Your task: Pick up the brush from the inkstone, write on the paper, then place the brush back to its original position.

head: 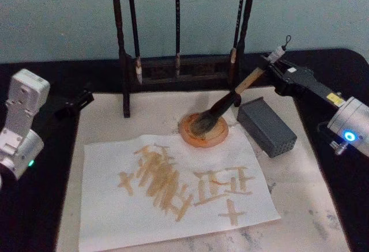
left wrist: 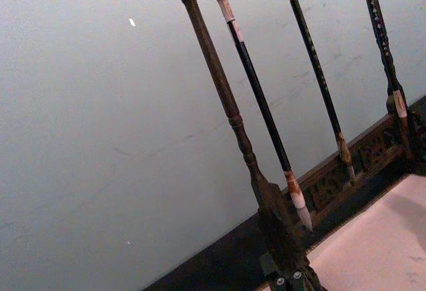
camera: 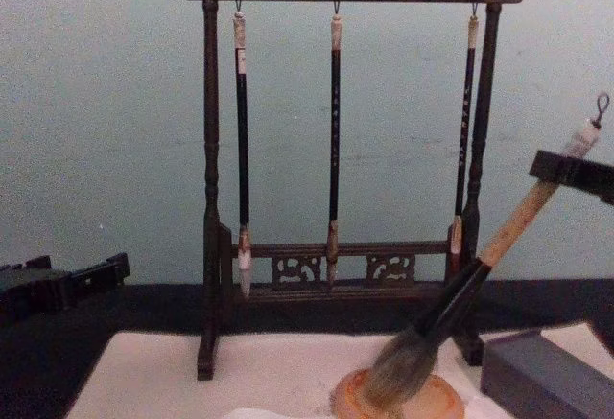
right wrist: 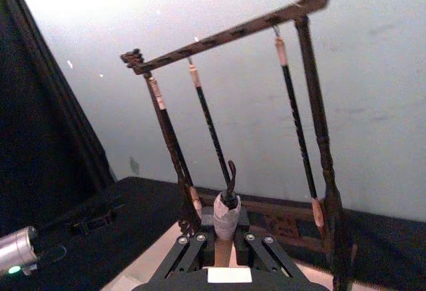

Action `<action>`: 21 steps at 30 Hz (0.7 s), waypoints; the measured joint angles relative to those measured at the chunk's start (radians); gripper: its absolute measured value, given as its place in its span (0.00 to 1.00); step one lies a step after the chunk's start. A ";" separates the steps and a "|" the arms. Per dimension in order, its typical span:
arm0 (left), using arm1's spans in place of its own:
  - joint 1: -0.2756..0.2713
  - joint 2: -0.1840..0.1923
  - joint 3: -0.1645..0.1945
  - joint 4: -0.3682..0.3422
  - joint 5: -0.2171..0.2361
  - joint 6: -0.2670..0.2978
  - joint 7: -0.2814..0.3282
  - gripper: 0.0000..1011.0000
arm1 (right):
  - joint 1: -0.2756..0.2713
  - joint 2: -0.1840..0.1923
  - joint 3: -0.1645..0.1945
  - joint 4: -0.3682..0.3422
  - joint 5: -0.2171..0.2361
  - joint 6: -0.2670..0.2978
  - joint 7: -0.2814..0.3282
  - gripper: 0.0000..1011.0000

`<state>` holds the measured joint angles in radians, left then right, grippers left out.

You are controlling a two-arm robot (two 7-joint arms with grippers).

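Observation:
The brush (head: 222,106) leans with its bushy head resting in the round orange-brown inkstone (head: 190,138), handle slanting up toward the right. My right gripper (head: 271,64) is shut on the upper end of the pale handle, above and right of the dish. The chest view shows the same brush (camera: 451,309) over the inkstone (camera: 443,402), with the right gripper (camera: 574,170) at the handle's top. In the right wrist view the taped end of the brush (right wrist: 226,214) sticks up between the jaws. The paper (head: 115,206) carries tan strokes. My left gripper (head: 76,103) is parked at the left.
A dark wooden rack (head: 173,70) with three thin hanging brushes stands behind the inkstone. A grey rectangular block (head: 266,126) lies right of the dish, under the slanted handle. A pale mat (head: 305,206) covers the black table.

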<state>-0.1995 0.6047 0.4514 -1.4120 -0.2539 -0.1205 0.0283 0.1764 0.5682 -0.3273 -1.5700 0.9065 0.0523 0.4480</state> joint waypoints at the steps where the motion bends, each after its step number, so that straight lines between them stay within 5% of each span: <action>1: 0.000 0.000 0.000 0.000 0.000 0.000 0.000 0.99 | -0.005 0.009 0.000 -0.020 -0.009 0.000 -0.006 0.16; 21: 0.000 0.000 0.000 0.000 0.000 0.000 0.000 0.99 | -0.085 0.108 -0.024 -0.305 -0.176 -0.007 -0.015 0.16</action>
<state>-0.1995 0.6047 0.4514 -1.4120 -0.2539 -0.1205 0.0283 0.0913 0.6761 -0.3516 -1.8752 0.7305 0.0448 0.4326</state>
